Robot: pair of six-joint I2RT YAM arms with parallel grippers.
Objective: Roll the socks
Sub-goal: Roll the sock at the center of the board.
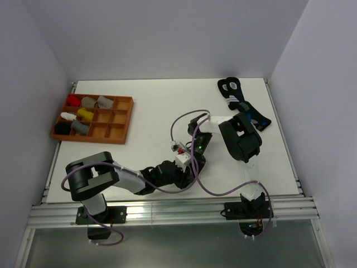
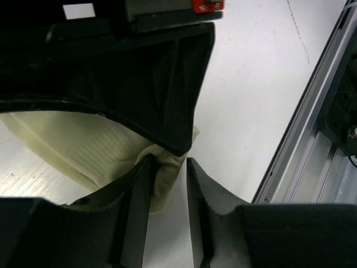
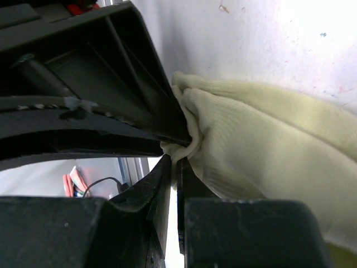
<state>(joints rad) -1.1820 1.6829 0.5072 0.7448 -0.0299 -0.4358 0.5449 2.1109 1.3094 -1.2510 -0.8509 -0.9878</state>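
Note:
The pale cream-yellow sock [image 3: 262, 139] lies on the white table [image 1: 150, 111] near its front edge. My right gripper [image 3: 174, 162] is shut on a bunched fold at the sock's edge. In the left wrist view the sock [image 2: 83, 145] runs under the right gripper's black body, and a corner of it sits between my left gripper's [image 2: 168, 163] fingers, touching the left finger [image 2: 139, 190]. The left jaws stand apart with a gap. In the top view both grippers, left [image 1: 179, 173] and right [image 1: 191, 164], meet tip to tip and hide the sock. A taupe sock is in the brown tray.
A pair of black socks with blue-and-white marks [image 1: 241, 103] lies at the back right. A brown compartment tray [image 1: 120, 120] with small sock bundles stands at the back left. The metal rail [image 2: 312, 128] of the table's front edge runs close to the grippers.

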